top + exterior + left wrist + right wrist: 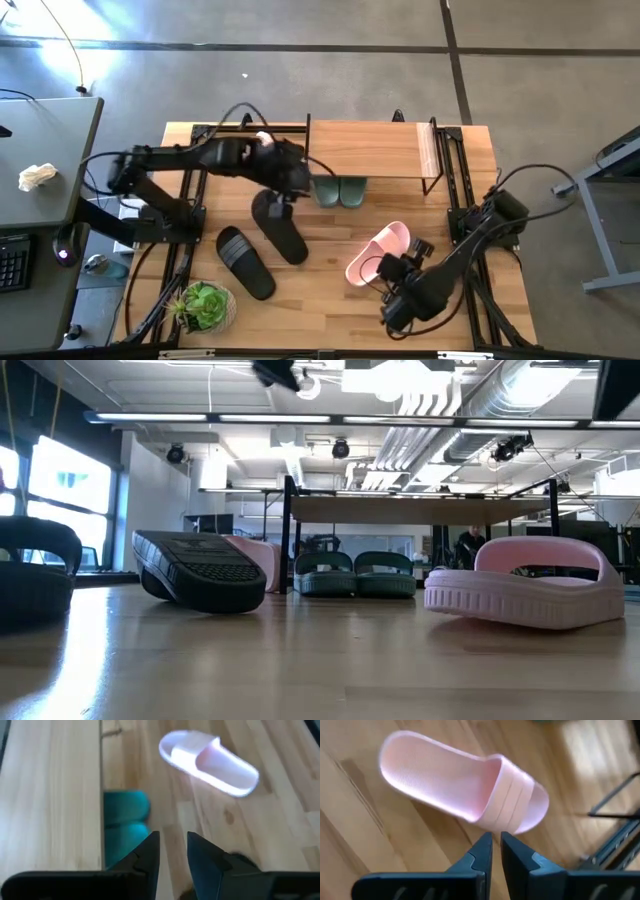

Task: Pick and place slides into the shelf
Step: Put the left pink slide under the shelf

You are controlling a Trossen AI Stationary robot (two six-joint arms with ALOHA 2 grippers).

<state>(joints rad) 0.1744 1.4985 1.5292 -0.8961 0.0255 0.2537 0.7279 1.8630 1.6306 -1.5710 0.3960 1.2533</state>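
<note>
Pink slide (465, 790) lies just beyond right tool (495, 845) — untouched.

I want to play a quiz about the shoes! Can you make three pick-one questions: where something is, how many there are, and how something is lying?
1. Where are the green slides?
A. on top of the shelf
B. under the shelf
C. on the floor

2. How many black slides are on the table?
A. one
B. two
C. four

3. In the low view, how does the black slide lie?
A. flat on its sole
B. tipped up, sole showing
C. stacked on the shelf

Answers:
1. B, they sit side by side beneath the plank.
2. B, the high view shows two.
3. B, one end is raised and its patterned underside faces the camera.
</note>
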